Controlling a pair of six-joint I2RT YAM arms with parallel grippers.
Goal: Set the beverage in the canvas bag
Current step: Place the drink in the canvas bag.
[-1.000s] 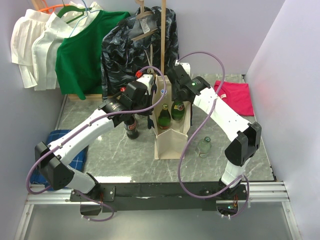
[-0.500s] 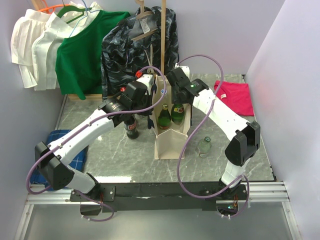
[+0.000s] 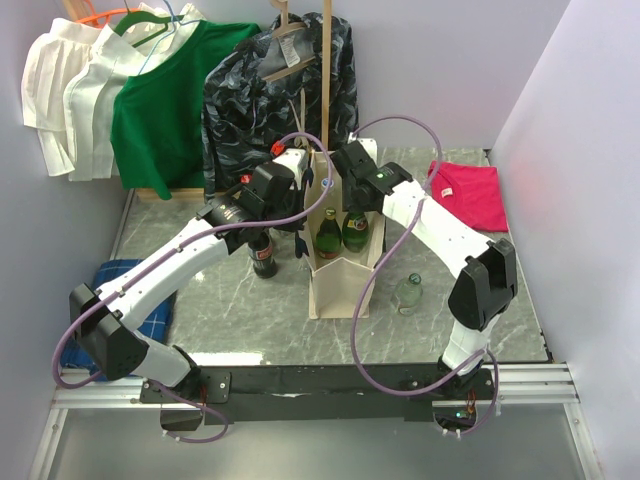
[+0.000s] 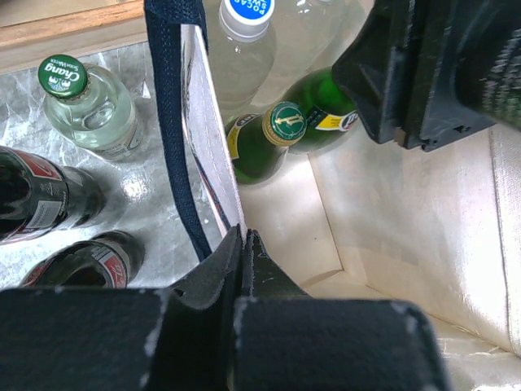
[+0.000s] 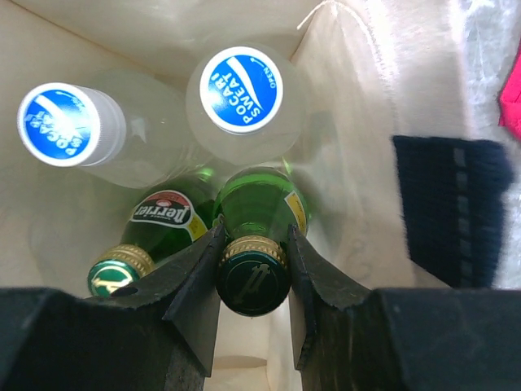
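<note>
The cream canvas bag (image 3: 338, 285) stands open mid-table. My right gripper (image 5: 254, 231) reaches into its mouth and is shut on the gold-collared neck of a green beverage bottle (image 5: 259, 202), which hangs upright inside the bag (image 5: 342, 163). Beside it in the bag are a second green Perrier bottle (image 5: 161, 218) and two blue-capped Pocari Sweat bottles (image 5: 242, 90). My left gripper (image 4: 243, 235) is shut on the bag's left wall (image 4: 207, 138) by the navy handle (image 4: 172, 122). In the top view, the left gripper (image 3: 304, 190) is at the bag's left wall and the right gripper (image 3: 352, 196) is apart from it over the bag's mouth.
A dark cola bottle (image 3: 264, 256) stands left of the bag, with a clear Chang bottle (image 4: 85, 106) near it. Another clear bottle (image 3: 408, 293) stands right of the bag. A pink cloth (image 3: 470, 192) lies far right and a blue cloth (image 3: 140, 295) left. Hung garments (image 3: 165, 100) line the back.
My right gripper has moved lower into the bag's mouth with the green bottle. The left arm and the bag have not moved.
</note>
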